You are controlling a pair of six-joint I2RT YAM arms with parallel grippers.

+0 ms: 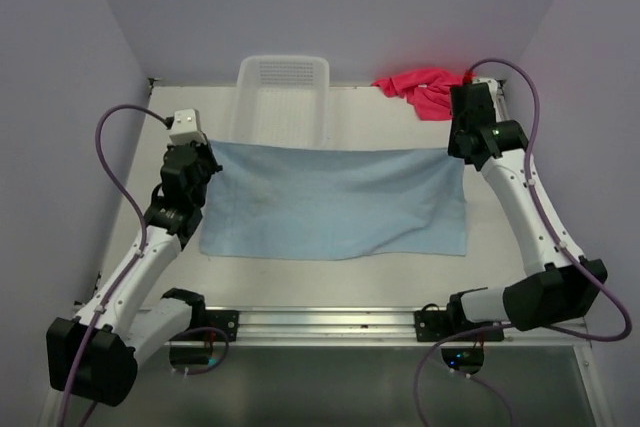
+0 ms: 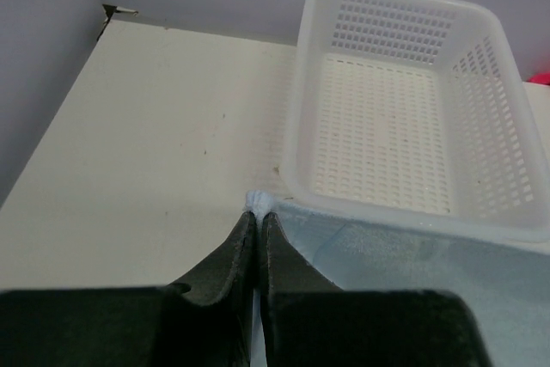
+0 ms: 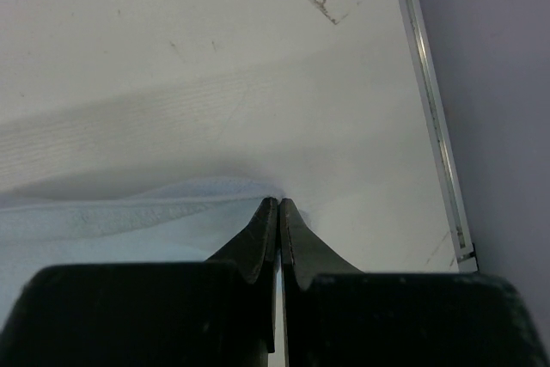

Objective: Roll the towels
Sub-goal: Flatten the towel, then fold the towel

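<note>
Top external view: light blue towel, held up above the surface, far edge at the near rim of white mesh basket. Left fingers closed on its far-left corner; right fingers closed on its far-right corner (both pinched tight). Pink-red towel, bunched at far-right corner.

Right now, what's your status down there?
Left end effector, right end effector shut on blue towel corners. Towel hanging, unrolled. Basket at far edge.
</note>
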